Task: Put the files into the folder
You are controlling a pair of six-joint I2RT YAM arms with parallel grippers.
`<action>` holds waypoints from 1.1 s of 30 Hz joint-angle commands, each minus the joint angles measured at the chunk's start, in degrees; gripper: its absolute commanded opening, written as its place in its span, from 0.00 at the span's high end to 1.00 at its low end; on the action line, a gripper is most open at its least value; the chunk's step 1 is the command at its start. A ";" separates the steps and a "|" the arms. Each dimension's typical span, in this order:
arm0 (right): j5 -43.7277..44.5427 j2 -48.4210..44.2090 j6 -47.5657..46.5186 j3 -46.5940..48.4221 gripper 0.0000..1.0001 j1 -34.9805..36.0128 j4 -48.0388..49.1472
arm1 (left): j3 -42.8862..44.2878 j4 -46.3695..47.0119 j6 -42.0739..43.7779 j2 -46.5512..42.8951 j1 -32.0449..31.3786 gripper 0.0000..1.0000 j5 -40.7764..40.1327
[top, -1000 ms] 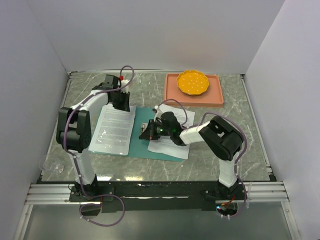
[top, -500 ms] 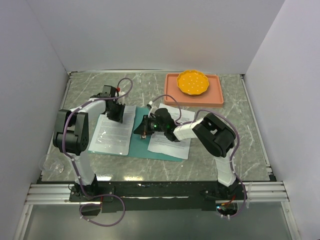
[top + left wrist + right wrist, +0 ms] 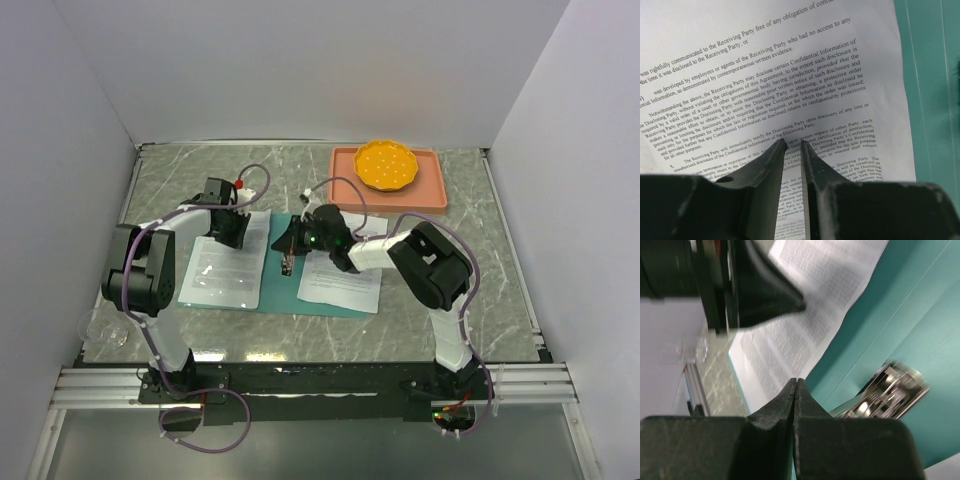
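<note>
Two printed sheets lie on the open teal folder, one on each half, with its metal clip between them. The left gripper is at the left sheet, jaws a narrow slit apart. The right gripper, jaws shut and empty, hovers beside the clip.

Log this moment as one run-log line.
left gripper: slightly open, tips over left sheet | right gripper: shut, empty, above folder near clip | right sheet: on folder
</note>
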 commanded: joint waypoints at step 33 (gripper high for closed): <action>25.22 -31.95 -1.98 -7.94 0.24 -15.19 -57.69 | 7.58 -13.79 2.62 -11.99 -0.13 0.72 4.49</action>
